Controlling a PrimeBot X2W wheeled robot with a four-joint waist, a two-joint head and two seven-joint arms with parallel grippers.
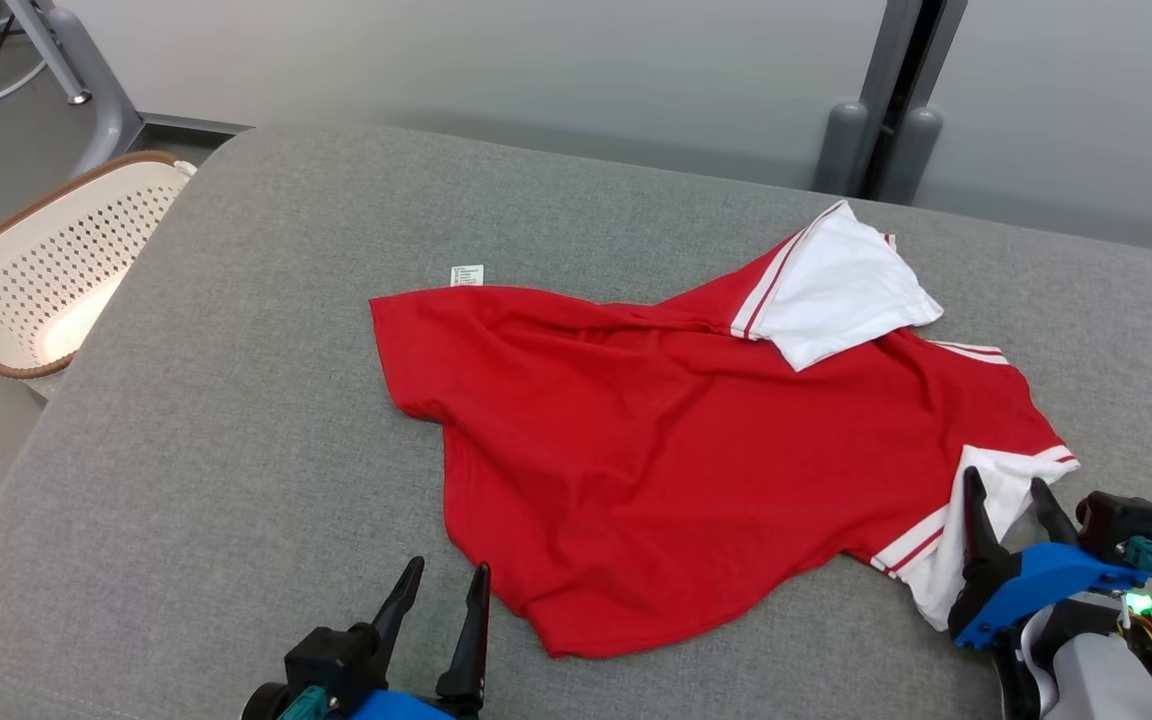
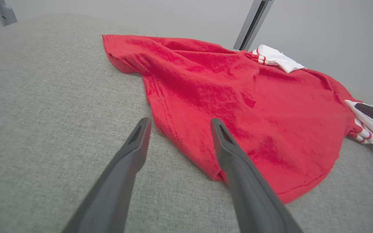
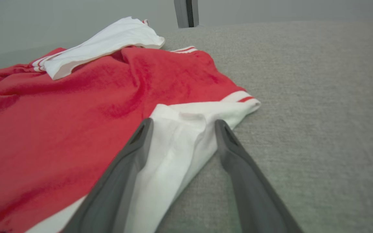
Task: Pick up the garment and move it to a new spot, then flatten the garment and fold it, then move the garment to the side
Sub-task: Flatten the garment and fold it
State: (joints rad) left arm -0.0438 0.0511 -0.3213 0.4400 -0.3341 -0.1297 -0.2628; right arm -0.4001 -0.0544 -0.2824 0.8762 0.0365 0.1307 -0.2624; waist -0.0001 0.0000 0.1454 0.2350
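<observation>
Nearest, at bottom left: left gripper (image 1: 448,566), fingers spread wide, empty, tips just beside the hem (image 1: 556,630) of the shirt (image 1: 656,450). At bottom right: right gripper (image 1: 1004,482), likewise spread, nothing pinched, straddling the white near sleeve (image 3: 186,139). Cannot tell whether either pair of tips touches cloth.

Red shirt loosely spread mid-cushion (image 1: 236,450), wrinkled, far sleeve (image 1: 836,290) flipped back onto the body, label (image 1: 467,275) poking out at the far-left edge. Off the cushion's left end, well apart: basket (image 1: 46,270).

Probably the flattening is under way, the right gripper about to pull the folded near sleeve out straight. To do it well:
- Lower the right tips onto the fabric and slide one finger under the edge rather than pressing on top.
- On the left, nudge right to bring the hem squarely between the fingers.
- On the right, bite the white sleeve, to draw it out straight.
- Close the right gripper alone, then draw the sleeve outward, keeping the left open for now.
- Straighten the sleeve fully before letting go.

Likely risk: catching a single thin layer and losing it mid-pull.
</observation>
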